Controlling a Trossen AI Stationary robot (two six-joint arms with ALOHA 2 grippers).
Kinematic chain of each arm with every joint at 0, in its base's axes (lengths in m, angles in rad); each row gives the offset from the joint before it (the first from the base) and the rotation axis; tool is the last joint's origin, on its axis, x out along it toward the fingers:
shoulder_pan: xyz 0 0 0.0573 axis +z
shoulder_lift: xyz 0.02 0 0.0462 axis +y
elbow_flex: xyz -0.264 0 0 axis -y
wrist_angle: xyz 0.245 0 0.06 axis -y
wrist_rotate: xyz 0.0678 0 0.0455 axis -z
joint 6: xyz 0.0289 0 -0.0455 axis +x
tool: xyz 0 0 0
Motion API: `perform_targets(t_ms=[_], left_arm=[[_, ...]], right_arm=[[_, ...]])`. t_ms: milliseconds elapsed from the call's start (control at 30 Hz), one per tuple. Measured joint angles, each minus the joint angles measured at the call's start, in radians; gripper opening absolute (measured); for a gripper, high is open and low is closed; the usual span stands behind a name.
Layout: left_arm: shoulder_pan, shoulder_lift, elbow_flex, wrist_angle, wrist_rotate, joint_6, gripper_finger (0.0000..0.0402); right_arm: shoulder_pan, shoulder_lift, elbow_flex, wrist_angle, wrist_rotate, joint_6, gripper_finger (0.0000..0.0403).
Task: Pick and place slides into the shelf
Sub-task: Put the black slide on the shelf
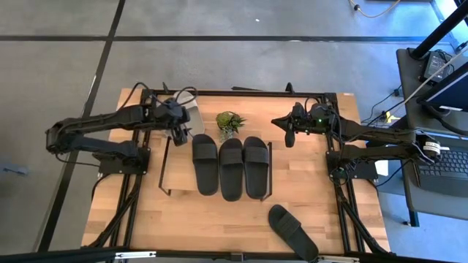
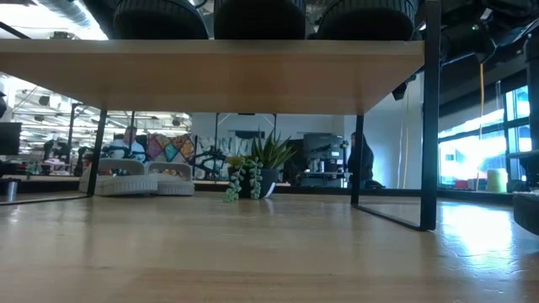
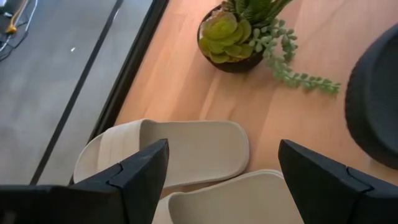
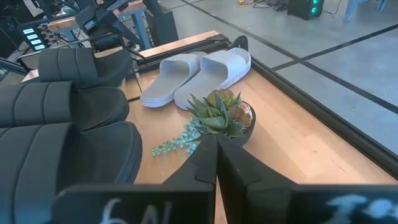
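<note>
Three black slides (image 1: 231,168) lie side by side, soles down, on the shelf (image 1: 181,174); in the low view their ends (image 2: 160,17) show above its board (image 2: 210,76). A fourth black slide (image 1: 292,232) lies on the table near the front edge. Two light slides (image 3: 180,149) (image 4: 193,71) rest soles down at the table's far edge, left of the plant. My left gripper (image 3: 224,171) (image 1: 180,133) hangs open above them, touching nothing. My right gripper (image 4: 216,168) (image 1: 289,136) stays shut and holds nothing, to the right of the plant.
A small potted plant (image 1: 229,124) (image 3: 239,34) stands between the light slides and my right gripper, just beyond the shelf. The table's black rail (image 3: 134,74) runs close behind the light slides. Bare wood (image 1: 205,226) lies in front of the shelf.
</note>
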Motion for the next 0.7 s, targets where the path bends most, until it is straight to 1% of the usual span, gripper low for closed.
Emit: perform_targets(t_ms=[133,333,533,700], left_arm=[[0.001,0.005,0.0,0.001,0.003,-0.002,0.0293],[0.0,0.005,0.0,0.009,0.129,-0.011,0.0293],[-0.001,0.005,0.0,0.01,0.133,-0.028,0.0293],[-0.032,0.005,0.0,0.016,0.133,-0.046,0.0293]], right_arm=[[0.0,0.0,0.0,0.0,0.0,0.0,0.0009],[0.0,0.0,0.0,0.0,0.0,-0.002,0.0009],[0.0,0.0,0.0,0.0,0.0,-0.003,0.001],[0.0,0.0,0.0,-0.018,0.0,-0.005,0.0009]])
